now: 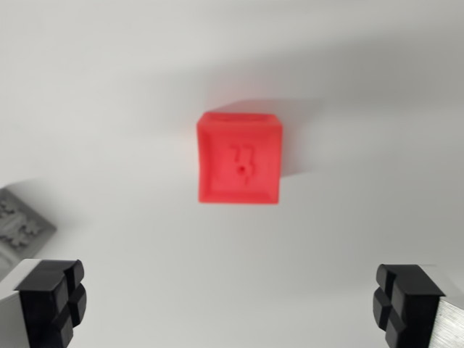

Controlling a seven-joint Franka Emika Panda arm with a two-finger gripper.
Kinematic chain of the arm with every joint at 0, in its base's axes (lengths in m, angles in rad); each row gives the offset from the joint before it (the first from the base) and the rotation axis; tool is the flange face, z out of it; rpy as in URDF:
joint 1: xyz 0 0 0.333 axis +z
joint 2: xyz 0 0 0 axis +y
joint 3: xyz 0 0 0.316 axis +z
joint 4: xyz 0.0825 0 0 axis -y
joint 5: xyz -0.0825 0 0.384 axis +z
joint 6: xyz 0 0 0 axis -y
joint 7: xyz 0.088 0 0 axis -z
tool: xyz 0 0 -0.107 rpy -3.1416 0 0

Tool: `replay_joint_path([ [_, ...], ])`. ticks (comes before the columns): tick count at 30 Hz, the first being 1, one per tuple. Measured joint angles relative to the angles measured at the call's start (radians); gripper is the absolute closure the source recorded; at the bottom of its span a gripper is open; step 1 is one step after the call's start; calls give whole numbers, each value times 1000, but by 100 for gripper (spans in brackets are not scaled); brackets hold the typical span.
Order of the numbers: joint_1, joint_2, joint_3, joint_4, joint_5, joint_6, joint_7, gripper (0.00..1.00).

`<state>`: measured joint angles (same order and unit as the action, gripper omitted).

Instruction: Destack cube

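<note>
Showing one red cube (238, 160) mid-table (109, 87), one grey cube (22, 225) at left; hand (232, 304) fingers apart, empty.

A plain white table (109, 87) carries 2 things. A red cube (239, 161) rests on it near the middle, blurred, with a dark raised mark on its top face. A grey block (22, 221) lies at the wrist view's left edge, well apart.

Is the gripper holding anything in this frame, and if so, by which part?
Nothing is held. The gripper is open, its fingers wide apart with only bare surface between them; the red cube sits apart, untouched.
</note>
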<state>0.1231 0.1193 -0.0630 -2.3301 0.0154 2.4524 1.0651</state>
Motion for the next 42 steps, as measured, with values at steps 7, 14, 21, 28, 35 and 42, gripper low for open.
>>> replay_joint_path([
  [7, 0, -58, 0, 19, -6, -76, 5, 0],
  [14, 0, -101, 0, 41, -9, -141, 8, 0],
  [21, 0, -136, 0, 67, -11, -202, 10, 0],
  [28, 0, -163, 0, 93, -13, -255, 11, 0],
  [35, 0, -181, 0, 113, -14, -294, 12, 0],
  [42, 0, -189, 0, 127, -15, -316, 12, 0],
])
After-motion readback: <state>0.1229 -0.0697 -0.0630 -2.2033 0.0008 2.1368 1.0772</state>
